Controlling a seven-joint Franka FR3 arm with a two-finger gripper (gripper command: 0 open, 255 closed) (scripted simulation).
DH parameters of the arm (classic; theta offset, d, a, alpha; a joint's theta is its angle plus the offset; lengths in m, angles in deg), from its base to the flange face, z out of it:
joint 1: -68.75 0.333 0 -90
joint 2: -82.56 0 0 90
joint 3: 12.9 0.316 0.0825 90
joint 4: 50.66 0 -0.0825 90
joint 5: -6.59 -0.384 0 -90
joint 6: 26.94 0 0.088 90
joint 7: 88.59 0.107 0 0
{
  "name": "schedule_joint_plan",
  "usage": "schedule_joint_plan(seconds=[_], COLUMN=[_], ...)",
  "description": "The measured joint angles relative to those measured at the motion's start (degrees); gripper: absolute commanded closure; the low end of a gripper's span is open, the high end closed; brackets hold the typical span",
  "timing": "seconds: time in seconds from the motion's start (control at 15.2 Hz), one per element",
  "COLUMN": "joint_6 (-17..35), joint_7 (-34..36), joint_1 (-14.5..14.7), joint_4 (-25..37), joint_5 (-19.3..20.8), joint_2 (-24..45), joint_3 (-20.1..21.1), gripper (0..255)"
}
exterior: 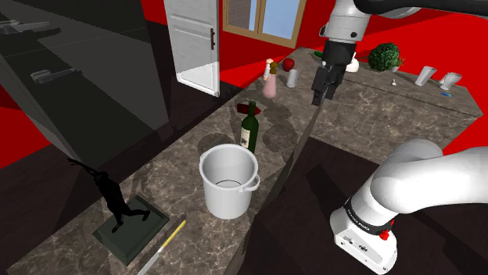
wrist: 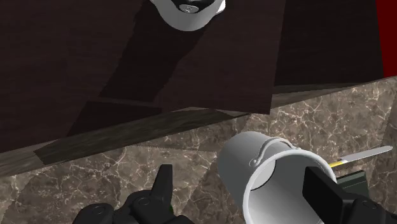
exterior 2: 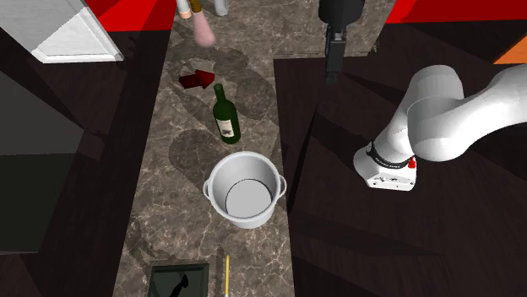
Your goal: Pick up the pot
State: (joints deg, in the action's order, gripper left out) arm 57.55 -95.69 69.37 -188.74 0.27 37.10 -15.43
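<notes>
The pot (exterior: 228, 181) is a white, bucket-like vessel with two small side handles, standing upright and empty on the marbled counter (exterior: 180, 168). From above, the pot (exterior 2: 244, 190) sits near the counter's right edge. My gripper (exterior: 320, 98) hangs high in the air, well away from the pot, toward the shoulder view's upper right. In the second exterior view the gripper (exterior 2: 332, 66) is over the dark floor beside the counter. In the wrist view the gripper (wrist: 239, 173) is open: its fingers (wrist: 164, 184) stand wide apart, and the pot (wrist: 273, 175) shows far below between them, untouched.
A green wine bottle (exterior: 249, 125) stands just behind the pot, with a dark red object (exterior: 249, 107) and a pink bottle (exterior: 270, 82) farther back. In front lie a knife (exterior: 168, 238) and a black figurine (exterior: 113, 199) on a dark tray (exterior: 137, 226). Glasses (exterior: 425, 76) and a plant (exterior: 385, 56) stand on the far counter.
</notes>
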Motion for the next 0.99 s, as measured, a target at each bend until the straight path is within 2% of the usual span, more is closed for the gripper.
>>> schedule_joint_plan(seconds=[0.2,0.73,0.99], joint_6=[2.4,18.5,27.3], joint_7=[0.3,3.3,4.5], joint_1=[0.3,2.5,3.4], joint_4=[-1.0,-7.0,-7.3], joint_5=[-0.4,-3.6,-4.5], joint_2=[1.2,9.8,17.5], joint_3=[0.7,5.9,8.2], gripper=[0,0,0])
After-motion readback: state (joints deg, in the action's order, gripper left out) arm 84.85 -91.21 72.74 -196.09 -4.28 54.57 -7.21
